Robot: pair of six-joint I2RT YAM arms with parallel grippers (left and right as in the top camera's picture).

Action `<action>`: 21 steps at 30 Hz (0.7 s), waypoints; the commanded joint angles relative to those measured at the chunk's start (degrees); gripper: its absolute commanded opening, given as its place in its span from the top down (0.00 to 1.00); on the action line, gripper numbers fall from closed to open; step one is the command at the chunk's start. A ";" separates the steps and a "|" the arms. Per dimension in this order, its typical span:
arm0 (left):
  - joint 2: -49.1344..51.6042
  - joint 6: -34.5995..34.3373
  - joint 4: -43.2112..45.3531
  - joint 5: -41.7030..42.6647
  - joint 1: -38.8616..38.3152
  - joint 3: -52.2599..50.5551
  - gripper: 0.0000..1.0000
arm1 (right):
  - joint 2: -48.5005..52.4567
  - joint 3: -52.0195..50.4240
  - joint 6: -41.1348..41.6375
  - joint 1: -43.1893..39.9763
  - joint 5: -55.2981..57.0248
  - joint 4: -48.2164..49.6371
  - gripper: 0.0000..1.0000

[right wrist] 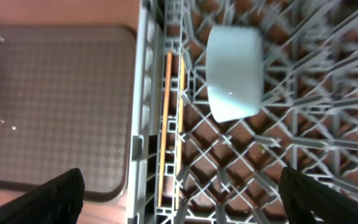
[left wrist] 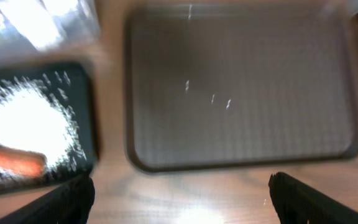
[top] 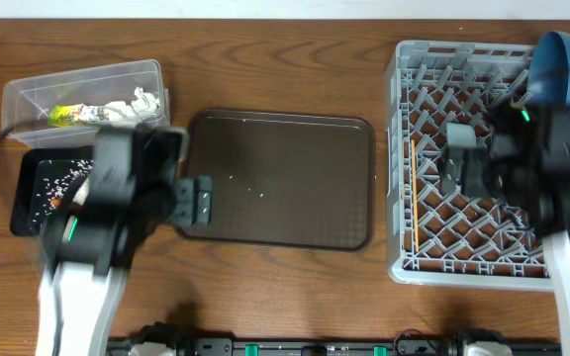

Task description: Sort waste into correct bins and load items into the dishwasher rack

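The grey dishwasher rack (top: pixel 404 259) stands at the right. The dark-blue dish (top: pixel 562 61) stands in its far right corner. The wooden chopsticks (top: pixel 415 193) lie along its left side, also in the right wrist view (right wrist: pixel 169 124). The pale-teal bowl (right wrist: pixel 234 71) lies in the rack. My right gripper (right wrist: pixel 182 199) is open and empty above the rack's (right wrist: pixel 143 93) left part. The clear tub (top: pixel 28 94) holds the yellow-green wrapper (top: pixel 64 114) and white paper (top: pixel 135 101). The black tray (left wrist: pixel 86 93) holds rice (left wrist: pixel 23 121) and the carrot piece (left wrist: pixel 14 158). My left gripper (left wrist: pixel 182 199) is open and empty. A white cup partly shows at the rack's right edge.
The brown serving tray (top: pixel 280 178) lies in the middle between the bins and the rack, with a few rice grains (left wrist: pixel 213 98) on it. My left arm (top: pixel 97 227) covers part of the black tray (top: pixel 30 203). My right arm (top: pixel 562 208) covers the rack's right side.
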 commanded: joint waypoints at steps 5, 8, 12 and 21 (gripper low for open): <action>-20.20 0.09 8.00 -0.35 0.15 -12.00 0.07 | -25.92 -16.85 0.55 -0.37 4.72 6.99 0.01; -24.81 -0.09 8.48 -0.55 0.15 -16.28 0.07 | -33.64 -20.06 0.52 -0.37 6.78 6.93 0.01; -26.16 -0.09 8.41 -0.50 0.15 -18.60 0.06 | -39.63 -20.92 0.52 -0.37 6.71 4.55 0.01; -25.18 -0.09 8.13 -0.52 0.15 -18.62 0.01 | -41.42 -20.92 0.52 -0.37 6.71 -4.79 0.01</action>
